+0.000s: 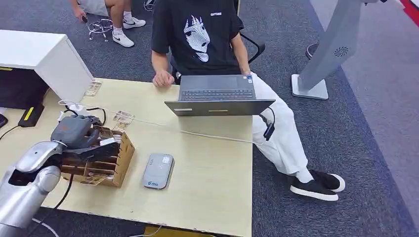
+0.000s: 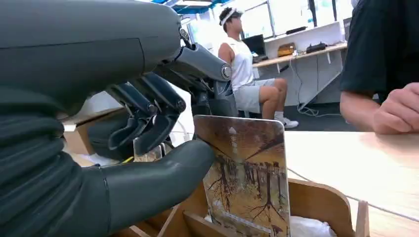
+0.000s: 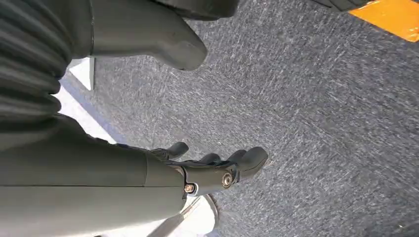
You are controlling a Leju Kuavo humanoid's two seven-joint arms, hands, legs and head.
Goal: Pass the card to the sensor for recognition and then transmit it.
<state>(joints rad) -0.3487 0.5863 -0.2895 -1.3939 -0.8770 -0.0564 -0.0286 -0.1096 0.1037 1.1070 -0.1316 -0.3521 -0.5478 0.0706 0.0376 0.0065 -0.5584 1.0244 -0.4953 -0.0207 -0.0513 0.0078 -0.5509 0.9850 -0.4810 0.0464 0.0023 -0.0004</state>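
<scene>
head: left hand over wooden card box, grey sensor beside it, laptop and person beyond | left wrist: thumb and fingers pinch upright card in box | right wrist: right hand empty, fingers apart, above carpet

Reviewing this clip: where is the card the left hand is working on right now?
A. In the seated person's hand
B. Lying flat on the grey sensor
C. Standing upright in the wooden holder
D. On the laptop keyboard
C: the left wrist view shows the card standing upright in the wooden holder, with the left hand at it; the grey sensor lies bare beside the holder.
</scene>
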